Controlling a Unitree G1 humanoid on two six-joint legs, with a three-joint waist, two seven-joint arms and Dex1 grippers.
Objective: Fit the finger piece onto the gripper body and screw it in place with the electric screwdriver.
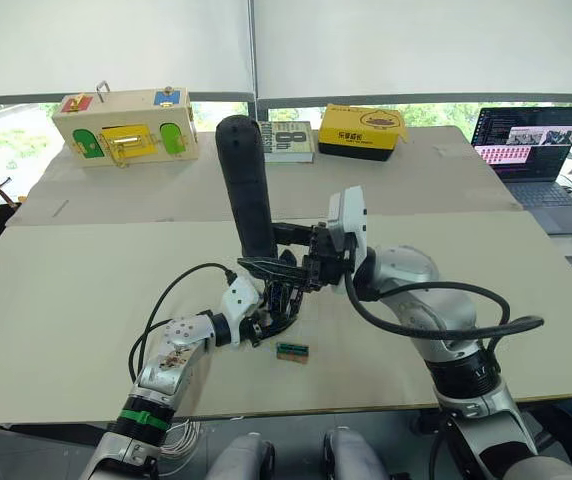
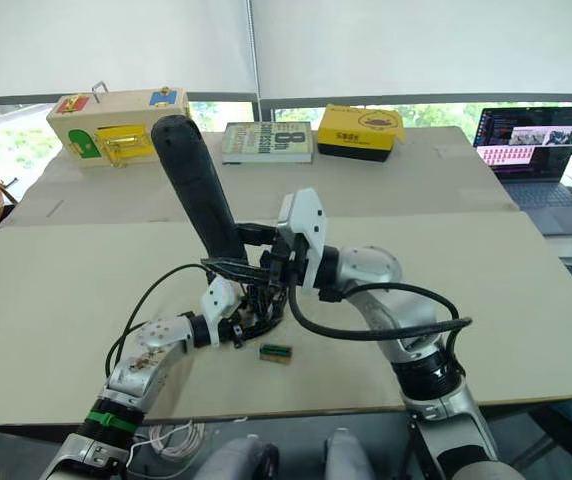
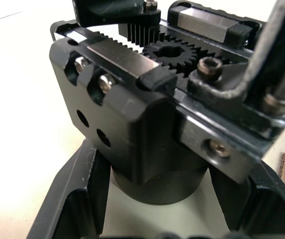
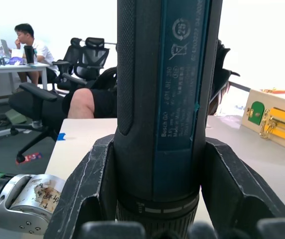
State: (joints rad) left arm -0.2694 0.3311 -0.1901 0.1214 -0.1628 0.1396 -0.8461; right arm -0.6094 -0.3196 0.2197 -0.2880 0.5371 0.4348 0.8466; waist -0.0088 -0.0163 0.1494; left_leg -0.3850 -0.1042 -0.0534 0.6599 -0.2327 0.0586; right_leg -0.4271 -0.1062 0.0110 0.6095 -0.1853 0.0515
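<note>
A: Right tool (image 4: 155, 199) is clamping the electric screwdriver (image 1: 246, 185), a thick black cylinder standing nearly upright over mid-bench (image 1: 86, 300), rounded end up. Label is reading "Bosch GO".

B: Left tool (image 3: 157, 209) is gripping the gripper body (image 3: 132, 124) by its round base, just above the bench; toothed racks, gear, screw heads showing. Yellow box (image 1: 362, 131) print illegible.

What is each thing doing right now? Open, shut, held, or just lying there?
electric screwdriver: upright, clamped by the right gripper.
gripper body: held by the left gripper, gears showing.
green-and-tan block: lying loose on the table.
laptop: open, screen lit.
book: closed, lying flat.
</note>
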